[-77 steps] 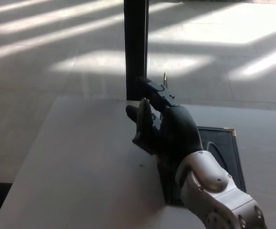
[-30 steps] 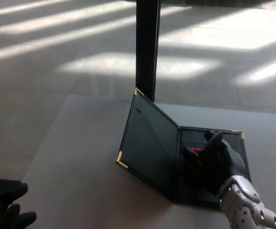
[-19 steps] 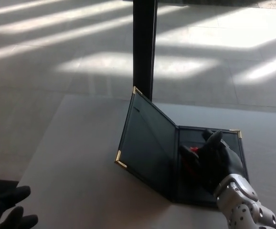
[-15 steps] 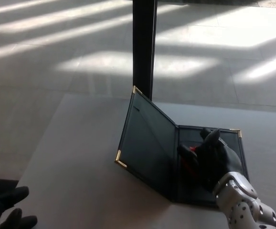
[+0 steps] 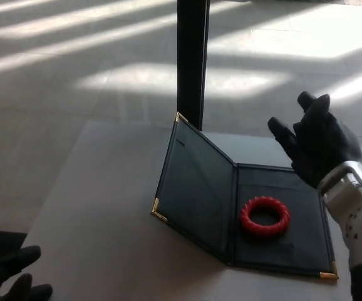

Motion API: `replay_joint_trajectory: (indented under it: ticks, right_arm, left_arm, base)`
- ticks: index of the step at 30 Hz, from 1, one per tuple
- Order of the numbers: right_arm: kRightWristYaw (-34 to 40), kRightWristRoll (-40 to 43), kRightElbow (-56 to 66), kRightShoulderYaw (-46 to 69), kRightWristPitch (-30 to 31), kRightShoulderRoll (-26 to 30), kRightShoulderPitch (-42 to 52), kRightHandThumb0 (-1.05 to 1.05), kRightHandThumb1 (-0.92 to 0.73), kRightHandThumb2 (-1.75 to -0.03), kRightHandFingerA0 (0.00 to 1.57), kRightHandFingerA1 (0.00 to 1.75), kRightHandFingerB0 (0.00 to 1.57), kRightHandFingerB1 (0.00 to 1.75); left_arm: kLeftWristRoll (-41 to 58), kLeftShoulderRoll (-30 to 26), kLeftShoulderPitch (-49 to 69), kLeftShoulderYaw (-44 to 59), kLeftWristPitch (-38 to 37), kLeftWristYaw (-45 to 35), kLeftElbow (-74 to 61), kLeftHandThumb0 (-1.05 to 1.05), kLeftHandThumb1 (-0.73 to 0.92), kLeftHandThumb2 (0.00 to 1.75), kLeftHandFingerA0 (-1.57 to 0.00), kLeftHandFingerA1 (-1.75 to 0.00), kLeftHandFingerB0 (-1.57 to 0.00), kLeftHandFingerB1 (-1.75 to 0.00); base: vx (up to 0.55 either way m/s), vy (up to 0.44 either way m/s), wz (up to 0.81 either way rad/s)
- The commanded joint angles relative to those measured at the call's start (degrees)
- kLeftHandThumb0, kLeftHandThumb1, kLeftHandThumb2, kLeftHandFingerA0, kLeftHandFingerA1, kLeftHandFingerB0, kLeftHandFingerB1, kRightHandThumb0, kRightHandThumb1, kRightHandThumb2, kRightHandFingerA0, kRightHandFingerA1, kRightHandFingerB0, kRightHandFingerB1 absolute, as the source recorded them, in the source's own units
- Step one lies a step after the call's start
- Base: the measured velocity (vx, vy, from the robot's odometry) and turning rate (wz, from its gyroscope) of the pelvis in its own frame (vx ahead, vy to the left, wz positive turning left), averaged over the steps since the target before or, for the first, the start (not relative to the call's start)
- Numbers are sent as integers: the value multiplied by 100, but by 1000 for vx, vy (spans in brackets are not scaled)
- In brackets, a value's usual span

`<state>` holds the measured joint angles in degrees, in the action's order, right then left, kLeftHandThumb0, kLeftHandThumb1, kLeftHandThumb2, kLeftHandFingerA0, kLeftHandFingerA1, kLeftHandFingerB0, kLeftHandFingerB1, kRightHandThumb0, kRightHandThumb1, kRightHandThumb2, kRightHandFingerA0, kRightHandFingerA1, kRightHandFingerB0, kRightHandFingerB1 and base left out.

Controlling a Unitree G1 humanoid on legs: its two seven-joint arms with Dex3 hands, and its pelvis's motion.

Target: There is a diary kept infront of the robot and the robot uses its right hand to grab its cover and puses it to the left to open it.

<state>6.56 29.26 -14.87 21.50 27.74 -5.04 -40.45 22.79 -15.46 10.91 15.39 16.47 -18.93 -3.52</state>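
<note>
1. At your 7 o'clock, at the bottom edge of the view, you see the left hand (image 5: 9, 276): matte black, thick rounded fingers, only partly in frame. You cannot tell how far it is open, and nothing shows in it.
2. The table (image 5: 99, 213) is a flat, pale grey, smooth slab that fills the lower half of the view.
3. The diary (image 5: 231, 213) lies open at about 5 o'clock from the picture's centre. It is dark and leather-like, with small brass corner caps. Its cover (image 5: 193, 188) stands tilted up on the left, and its right half lies flat on the table.
4. A red ring (image 5: 265, 215), ribbed like twisted rope, rests on the flat right half.
5. At 3 o'clock your right hand (image 5: 315, 141) hangs above the diary, clear of it. Its black fingers are spread apart and it grips nothing. The wrist is silvery metal.
6. At 12 o'clock a dark square post (image 5: 192, 59) rises just behind the cover's top corner.
7. Farthest off is a pale tiled floor (image 5: 74, 81), striped with sunlight.
</note>
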Motion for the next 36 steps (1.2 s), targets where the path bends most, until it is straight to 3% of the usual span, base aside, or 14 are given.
replay_joint_trajectory:
  ticks: [1,2,3,8,10,13,20,21,22,29,31,32,35,36]
  right_arm:
    - [-137,1329,1803,770,1862,1516,-20,-92,-92,-76,16,37,8,32]
    - [-333,1392,1943,860,1816,1696,152,-38,-46,-110,0,49,1,50]
    - [-576,1286,2343,1132,1759,2235,650,-92,-92,-75,27,38,20,36]
    - [-837,1699,2553,2229,1882,2940,1727,-90,-92,-75,30,41,21,38]
    - [-1065,1585,2499,2395,1671,3091,2097,-95,-91,-75,31,43,24,39]
    - [-1591,1396,1982,3376,753,3212,3202,-89,-92,-74,45,44,33,40]
    - [-1601,701,908,4660,-708,3451,4535,-82,-92,-75,51,45,40,41]
    - [-1543,781,804,4823,-720,3449,4588,-78,-77,-111,47,56,38,52]
    - [-1469,734,561,4960,-931,3452,4673,-81,-92,-74,55,47,43,42]
    - [-1598,257,-587,4826,-2171,3135,5082,-82,-92,-72,58,47,46,42]
    - [-1717,189,-864,4737,-2444,3101,5135,-82,-74,-107,51,57,44,54]
    - [-1669,80,-1092,4634,-2599,3087,5160,-80,-92,-72,57,47,45,41]
    - [-1563,-44,-1381,4408,-2754,3118,5095,-83,-92,-73,59,47,45,41]
    - [-1391,-235,-1675,4268,-2892,3152,5107,-79,-73,-107,54,56,46,53]
  left_arm:
    - [67,-73,-41,368,-213,14,194,-68,77,65,-41,-43,-37,-38]
    - [77,-101,-36,426,-221,13,204,-67,76,65,-41,-42,-38,-38]
    - [129,-175,-110,530,-167,11,213,-70,71,64,-43,-43,-40,-39]
    - [145,-401,-257,754,-161,-86,287,-67,77,64,-41,-41,-39,-37]
    - [149,-417,-309,839,-177,-72,326,-65,64,104,-37,-56,-29,-50]
    - [327,-582,-475,1202,-96,-72,416,-62,77,63,-44,-42,-36,-38]
    - [584,-815,-636,1839,-76,-123,845,-60,61,102,-37,-58,-20,-49]
    - [548,-825,-635,1879,-148,-112,915,-60,60,102,-38,-59,-20,-49]
    - [514,-858,-638,1942,-206,-93,1016,-64,62,101,-37,-58,-21,-49]
    - [526,-760,-625,2348,-353,131,1486,-66,64,102,-37,-58,-27,-51]
    - [504,-722,-609,2389,-393,142,1585,-63,63,102,-38,-59,-25,-51]
    - [487,-654,-571,2413,-371,234,1651,-58,61,102,-38,-59,-23,-51]
    - [454,-611,-538,2455,-414,278,1766,-60,63,102,-37,-59,-23,-51]
    - [360,-571,-484,2431,-488,322,1921,-60,63,102,-38,-60,-24,-51]
  base:
    - [0,0,0]
    - [0,0,0]
    - [0,0,0]
    - [0,0,0]
    - [0,0,0]
    - [0,0,0]
    - [0,0,0]
    - [0,0,0]
    - [0,0,0]
    - [0,0,0]
    - [0,0,0]
    - [0,0,0]
    - [0,0,0]
    - [0,0,0]
